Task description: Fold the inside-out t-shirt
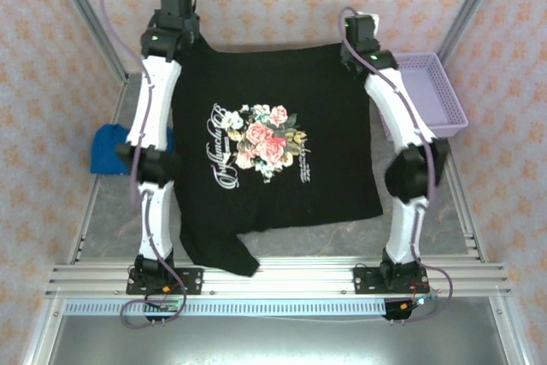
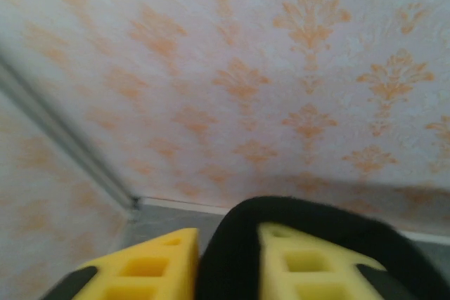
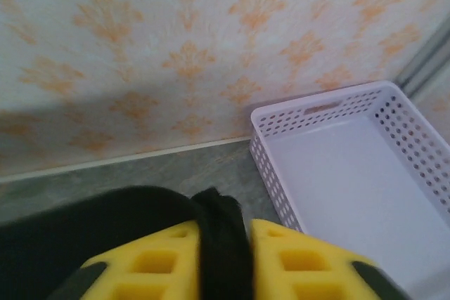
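Yellow fingers [image 2: 151, 268] of left gripper [image 2: 228, 247] and right gripper [image 3: 225, 244] each release a far corner of the large black floral-print cloth t-shirt [image 1: 282, 100], seemingly to stretch it flat on the grey table [image 1: 111, 224]; lavender perforated plastic basket [image 3: 351, 159] sits far right.

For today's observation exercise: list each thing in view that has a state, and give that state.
t-shirt: spread flat, print facing up
left tool: opening at t-shirt's far edge
right tool: opening at t-shirt's far edge
basket: empty
blue garment: lying beside the t-shirt, partly hidden
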Robot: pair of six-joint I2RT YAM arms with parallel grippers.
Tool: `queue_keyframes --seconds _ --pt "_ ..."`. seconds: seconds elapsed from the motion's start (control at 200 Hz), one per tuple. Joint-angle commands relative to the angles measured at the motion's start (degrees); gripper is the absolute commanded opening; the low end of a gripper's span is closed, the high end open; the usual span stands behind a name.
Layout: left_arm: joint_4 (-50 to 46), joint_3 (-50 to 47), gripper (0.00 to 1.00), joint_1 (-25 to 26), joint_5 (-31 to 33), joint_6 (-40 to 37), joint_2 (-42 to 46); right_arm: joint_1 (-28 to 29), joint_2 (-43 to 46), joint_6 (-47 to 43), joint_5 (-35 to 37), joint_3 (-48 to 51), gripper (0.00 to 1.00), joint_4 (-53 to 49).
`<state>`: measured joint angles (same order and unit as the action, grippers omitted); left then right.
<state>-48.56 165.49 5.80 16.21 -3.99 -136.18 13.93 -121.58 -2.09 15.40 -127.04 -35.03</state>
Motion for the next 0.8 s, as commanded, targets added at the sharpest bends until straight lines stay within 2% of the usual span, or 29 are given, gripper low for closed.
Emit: queue_keyframes --seconds 0.0,0.075,0.155,0.225,0.31,0.415,0.485,0.59,0.665,0.796 --pt "-4.2 7.0 0.54 -0.6 -4.8 3.8 -3.3 -1.0 -7.5 2.2 0.3 -15.3 0.36 -8.8" --pt "-1.0 -4.5 0.70 -0.9 -6.7 6.4 1.9 -0.9 -10.2 2.7 -2.6 -19.3 0.44 -13.5" --pt "0.6 -15.1 0.74 -0.9 -7.9 8.9 8.3 -0.9 -7.5 3.3 -5.7 -15.0 0.48 -15.6" --pt "-0.3 -22.4 0.75 -0.9 -10.4 12.1 13.8 -0.6 -1.4 3.3 -8.0 -4.5 0.51 -14.1" --pt "0.5 -34.9 0.76 -0.6 -14.8 16.6 22.2 0.1 9.6 4.7 -10.5 13.6 0.54 -9.7" --pt "9.0 -58.5 0.75 1.5 -21.5 22.4 36.9 0.1 24.2 9.1 -16.8 36.6 0.55 -4.1" --pt "14.7 -73.4 0.75 4.5 -22.3 24.5 45.8 0.2 31.8 11.9 -19.9 48.2 0.55 -3.7" --pt "15.8 -91.0 0.75 8.1 -20.9 27.2 55.8 0.3 40.8 14.8 -21.9 61.4 0.58 -6.3" --pt "16.3 -102.6 0.75 8.9 -21.9 29.5 61.3 0.3 45.9 16.9 -19.9 69.0 0.59 -8.4" --pt "18.7 -115.7 0.75 9.5 -25.5 32.7 62.6 -0.9 50.9 20.7 -17.9 78.1 0.60 -11.1"
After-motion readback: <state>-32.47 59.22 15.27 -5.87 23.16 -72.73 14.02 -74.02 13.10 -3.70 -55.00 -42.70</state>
